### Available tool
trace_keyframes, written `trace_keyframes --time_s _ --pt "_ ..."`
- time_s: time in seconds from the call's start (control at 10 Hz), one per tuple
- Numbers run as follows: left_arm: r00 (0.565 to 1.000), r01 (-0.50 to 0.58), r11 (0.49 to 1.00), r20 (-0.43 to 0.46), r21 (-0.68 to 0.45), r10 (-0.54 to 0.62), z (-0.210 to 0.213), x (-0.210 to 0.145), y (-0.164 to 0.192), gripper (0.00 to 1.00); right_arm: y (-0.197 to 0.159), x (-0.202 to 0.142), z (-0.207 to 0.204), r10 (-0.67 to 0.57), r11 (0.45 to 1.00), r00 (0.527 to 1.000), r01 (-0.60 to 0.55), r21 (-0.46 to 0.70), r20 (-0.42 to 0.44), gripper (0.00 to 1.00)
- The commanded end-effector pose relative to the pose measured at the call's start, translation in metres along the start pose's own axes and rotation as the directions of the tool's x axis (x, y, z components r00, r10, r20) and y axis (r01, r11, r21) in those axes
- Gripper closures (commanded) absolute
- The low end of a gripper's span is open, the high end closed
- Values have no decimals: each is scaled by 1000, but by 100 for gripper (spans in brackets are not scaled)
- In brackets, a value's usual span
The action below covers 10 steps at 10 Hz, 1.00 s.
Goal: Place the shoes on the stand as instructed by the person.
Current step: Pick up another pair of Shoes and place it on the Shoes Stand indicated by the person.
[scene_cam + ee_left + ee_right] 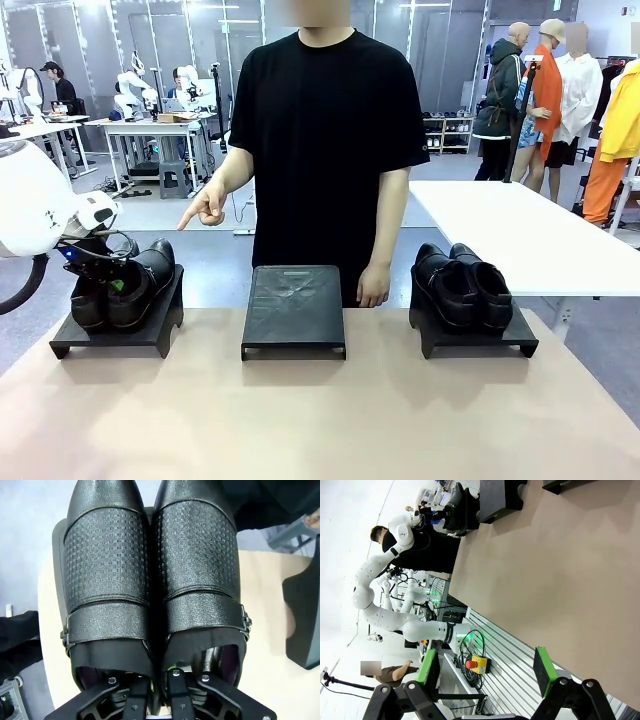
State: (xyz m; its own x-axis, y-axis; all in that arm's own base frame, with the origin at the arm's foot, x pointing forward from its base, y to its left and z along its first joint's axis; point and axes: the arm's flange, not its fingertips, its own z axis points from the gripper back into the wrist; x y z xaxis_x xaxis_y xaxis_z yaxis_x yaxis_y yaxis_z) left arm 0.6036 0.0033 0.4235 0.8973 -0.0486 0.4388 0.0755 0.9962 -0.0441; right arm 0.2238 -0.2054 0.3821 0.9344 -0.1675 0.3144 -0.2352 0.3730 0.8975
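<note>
The left gripper point(112, 283) is reaching into the ankle-boot pair point(125, 285) sitting on the left stand point(115, 335); its fingers point(176, 682) are lying nearly together around the boots' inner collar edges, but whether they are clamping cannot be determined. The right gripper point(487, 672) is hanging wide open above the table point(560, 575), holding nothing. The thick-soled pair point(465, 287) is resting on the right stand point(478, 338). The middle stand point(294, 310) is lying between them. The person's hand point(207, 208) is pointing toward the left.
</note>
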Motion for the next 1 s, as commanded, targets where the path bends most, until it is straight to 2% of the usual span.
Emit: trace_keyframes --time_s 0.0,0.1,0.2,0.3,0.5,0.7,0.8,0.9 --pt "999 18 1000 29 -24 -17 -1 9 10 76 2 -1 1 13 1000 1000 -13 9 1 4" --pt "1000 14 1000 21 -28 -13 0 9 11 55 2 -1 1 13 1000 1000 -13 9 1 4" --pt "1000 17 1000 18 -24 -16 -1 9 10 43 2 -1 1 13 1000 1000 -13 9 1 4" --pt "1000 18 1000 18 -24 -18 0 9 10 22 2 -1 1 13 1000 1000 -13 9 1 4" --pt "1000 20 999 13 -33 -19 2 7 12 0 2 -1 1 13 1000 1000 -13 9 1 4" --pt "999 42 998 5 -41 -42 8 4 9 0 2 -1 1 13 1000 1000 -13 9 1 4" --pt "998 63 997 3 -40 -63 14 2 6 4 2 -1 1 13 1000 1000 -13 9 1 4" --pt "997 72 996 5 -43 -72 21 0 3 0 2 -1 1 13 1000 1000 -13 9 1 4"
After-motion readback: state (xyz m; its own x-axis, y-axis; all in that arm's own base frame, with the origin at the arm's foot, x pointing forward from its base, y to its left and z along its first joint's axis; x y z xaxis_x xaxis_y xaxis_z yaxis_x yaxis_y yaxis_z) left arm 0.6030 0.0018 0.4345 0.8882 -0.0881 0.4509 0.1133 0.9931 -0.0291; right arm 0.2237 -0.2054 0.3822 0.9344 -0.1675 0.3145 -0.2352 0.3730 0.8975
